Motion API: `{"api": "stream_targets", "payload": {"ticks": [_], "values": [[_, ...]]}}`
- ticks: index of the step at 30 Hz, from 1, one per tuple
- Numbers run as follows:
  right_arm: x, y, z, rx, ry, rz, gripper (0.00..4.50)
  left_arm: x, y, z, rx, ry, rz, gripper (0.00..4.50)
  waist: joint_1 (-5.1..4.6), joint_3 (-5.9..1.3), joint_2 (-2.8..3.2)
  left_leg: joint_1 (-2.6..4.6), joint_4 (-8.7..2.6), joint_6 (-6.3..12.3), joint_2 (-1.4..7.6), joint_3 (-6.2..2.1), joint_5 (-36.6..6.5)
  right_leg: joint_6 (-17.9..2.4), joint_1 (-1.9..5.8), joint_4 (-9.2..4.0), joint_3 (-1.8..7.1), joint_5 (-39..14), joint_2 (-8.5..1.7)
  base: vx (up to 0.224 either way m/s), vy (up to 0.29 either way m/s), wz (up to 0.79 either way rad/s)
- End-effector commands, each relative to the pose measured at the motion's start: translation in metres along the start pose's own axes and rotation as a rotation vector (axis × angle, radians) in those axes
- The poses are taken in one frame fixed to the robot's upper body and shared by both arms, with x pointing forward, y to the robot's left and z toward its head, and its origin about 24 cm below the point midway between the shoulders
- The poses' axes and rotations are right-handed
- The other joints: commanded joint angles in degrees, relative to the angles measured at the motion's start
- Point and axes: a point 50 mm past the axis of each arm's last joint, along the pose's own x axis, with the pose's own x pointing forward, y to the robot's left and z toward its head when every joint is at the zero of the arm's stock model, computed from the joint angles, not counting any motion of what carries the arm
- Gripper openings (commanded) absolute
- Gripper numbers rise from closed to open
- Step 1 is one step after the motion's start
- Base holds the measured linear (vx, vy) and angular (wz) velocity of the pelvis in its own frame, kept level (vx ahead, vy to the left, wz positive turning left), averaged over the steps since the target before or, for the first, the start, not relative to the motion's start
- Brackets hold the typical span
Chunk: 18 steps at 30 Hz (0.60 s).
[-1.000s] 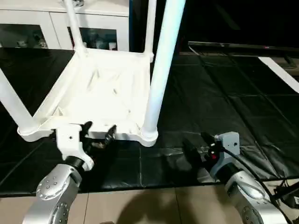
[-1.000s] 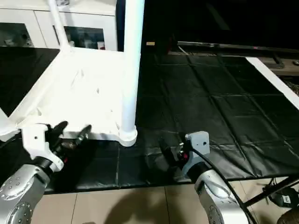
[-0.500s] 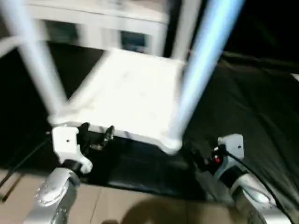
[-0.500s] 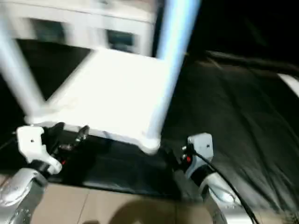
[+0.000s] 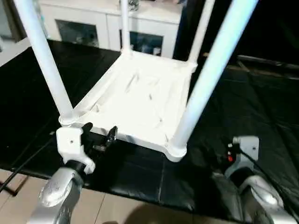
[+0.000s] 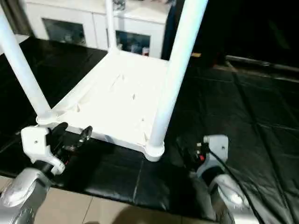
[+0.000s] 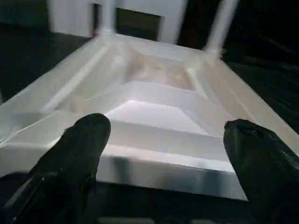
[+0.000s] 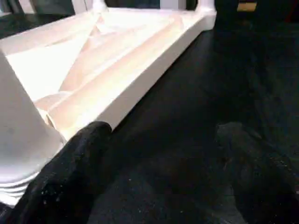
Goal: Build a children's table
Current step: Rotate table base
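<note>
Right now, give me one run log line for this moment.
table: upside down on black mat, four legs up | left gripper: open, at near edge | right gripper: open, beside near-right leg

A white children's table [image 5: 145, 100], upturned, is showing its ribbed white underside and four plain white legs [image 5: 208, 77] against a black mat [image 5: 261, 107] creased into squares. Black fingers [image 7: 77, 158] are tipping silver forearms [image 5: 56, 198]. A white cabinet [image 5: 107, 23] with dark glass doors is standing behind; beige floor tiles [image 5: 107, 210] are edging the mat.
</note>
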Motion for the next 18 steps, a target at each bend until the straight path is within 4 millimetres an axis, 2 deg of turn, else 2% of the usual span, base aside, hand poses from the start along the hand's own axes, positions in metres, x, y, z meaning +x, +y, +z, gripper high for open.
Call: {"api": "stream_targets", "payload": {"ticks": [1, 2, 3, 4, 5, 6, 7, 8, 9, 11, 12, 14, 15, 18], "values": [[0.004, -0.002, 0.003, -0.024, 0.013, 0.004, 3.95, 0.008, -0.005, 0.0, 0.03, 0.029, -0.095, 4.46, -0.46, -1.47, 0.2, 0.77, -4.94, -1.09, 2.48, -0.75, -12.6, -2.3, 1.07, -5.51, 3.22, -1.5, -5.61, -0.076, 0.026, -0.05], [0.006, -0.002, 0.005, -0.033, 0.012, 0.011, 3.95, 0.011, -0.005, 0.001, 0.045, 0.036, -0.118, 4.46, -0.59, -1.24, 0.29, 1.07, -5.17, -1.52, 2.49, -0.62, -14.9, -2.9, 0.66, -5.91, 3.37, -7.2, -5.66, -0.072, 0.023, -0.04], [0.008, -0.002, 0.006, -0.042, 0.022, 0.022, 3.95, 0.015, -0.005, 0.001, 0.064, 0.057, -0.169, 4.46, -0.94, -0.97, -0.38, 1.09, -5.24, -1.65, 2.34, -0.38, -16.5, -3.1, 0.49, -6.44, 3.56, -12.3, -5.79, -0.072, 0.023, -0.04], [0.01, -0.003, 0.008, -0.052, 0.025, 0.034, 3.95, 0.021, -0.005, 0.002, 0.092, 0.081, -0.219, 4.46, -0.75, -0.99, -0.05, 1.23, -5.25, -1.73, 2.3, -0.39, -16.7, -3.2, 0.31, -6.48, 3.66, -14.0, -5.94, -0.062, 0.018, -0.02], [0.012, -0.003, 0.01, -0.051, 0.027, 0.047, 3.95, 0.026, -0.003, 0.004, 0.115, 0.099, -0.254, 4.46, -0.85, -1.18, -0.25, 1.34, -5.13, -1.66, 2.31, -0.24, -16.0, -3.3, 0.08, -6.55, 3.79, -14.7, -5.99, -0.052, 0.016, -0.01], [0.013, -0.004, 0.01, -0.052, 0.03, 0.051, 3.95, 0.028, -0.003, 0.004, 0.118, 0.105, -0.267, 4.46, -0.84, -1.3, -0.04, 1.32, -5.14, -1.77, 2.35, -0.19, -15.0, -3.6, 0.04, -6.42, 3.78, -13.6, -6.03, -0.052, 0.016, -0.01], [0.014, -0.004, 0.011, -0.055, 0.035, 0.055, 3.95, 0.031, -0.002, 0.006, 0.123, 0.113, -0.282, 4.46, -0.94, -1.32, -0.14, 1.18, -5.17, -1.8, 2.43, -0.19, -14.4, -3.9, 0.1, -6.32, 3.74, -12.5, -6.05, 0.0, 0.0, 0.0], [0.015, -0.006, 0.014, -0.086, 0.048, 0.061, 3.95, 0.036, -0.001, 0.009, 0.141, 0.12, -0.313, 4.46, -1.06, -1.47, -0.54, 1.01, -5.18, -1.68, 2.47, -0.09, -13.3, -4.5, 0.2, -6.08, 3.63, -10.2, -5.97, 0.0, 0.0, 0.0], [0.016, -0.007, 0.017, -0.148, 0.07, 0.095, 3.95, 0.043, 0.0, 0.013, 0.151, 0.142, -0.384, 4.46, -0.86, -1.64, -0.38, 1.19, -5.03, -1.56, 2.28, 0.01, -12.6, -4.6, 0.17, -5.99, 3.59, -9.2, -5.92, 0.0, 0.0, 0.0], [0.016, -0.008, 0.018, -0.171, 0.088, 0.118, 3.95, 0.045, -0.001, 0.014, 0.177, 0.171, -0.444, 4.46, -0.71, -2.06, -0.41, 0.83, -4.74, -1.26, 2.31, 0.11, -8.8, -5.1, 0.46, -5.42, 3.67, -3.5, -6.03, 0.0, 0.0, 0.0], [0.014, -0.007, 0.02, -0.183, 0.109, 0.167, 3.95, 0.048, -0.001, 0.014, 0.216, 0.224, -0.53, 4.46, -0.72, -2.18, -0.26, 0.8, -4.53, -0.83, 2.25, 0.24, -7.1, -5.5, 0.33, -5.06, 3.66, 0.6, -5.86, 0.0, 0.0, 0.0], [0.011, -0.008, 0.022, -0.205, 0.136, 0.205, 3.95, 0.05, -0.001, 0.014, 0.271, 0.286, -0.634, 4.46, -0.55, -2.27, -0.21, 0.78, -4.36, 0.05, 2.08, 0.29, -5.1, -5.8, 0.41, -4.77, 3.68, 4.4, -5.65, 0.0, 0.0, 0.0], [0.011, -0.009, 0.023, -0.218, 0.144, 0.208, 3.95, 0.051, 0.0, 0.015, 0.293, 0.304, -0.662, 4.46, -0.69, -2.45, -0.22, 0.52, -4.22, 0.24, 2.13, 0.36, -3.7, -6.6, 0.61, -4.31, 3.67, 7.5, -5.76, 0.0, 0.0, 0.0], [0.009, -0.016, 0.029, -0.29, 0.16, 0.235, 3.95, 0.058, -0.002, 0.019, 0.345, 0.365, -0.82, 4.46, -0.49, -2.55, -0.04, 0.7, -4.03, 0.62, 2.11, 0.57, -3.2, -7.7, 0.61, -4.28, 3.74, 9.4, -5.8, 0.0, 0.0, 0.0]]}}
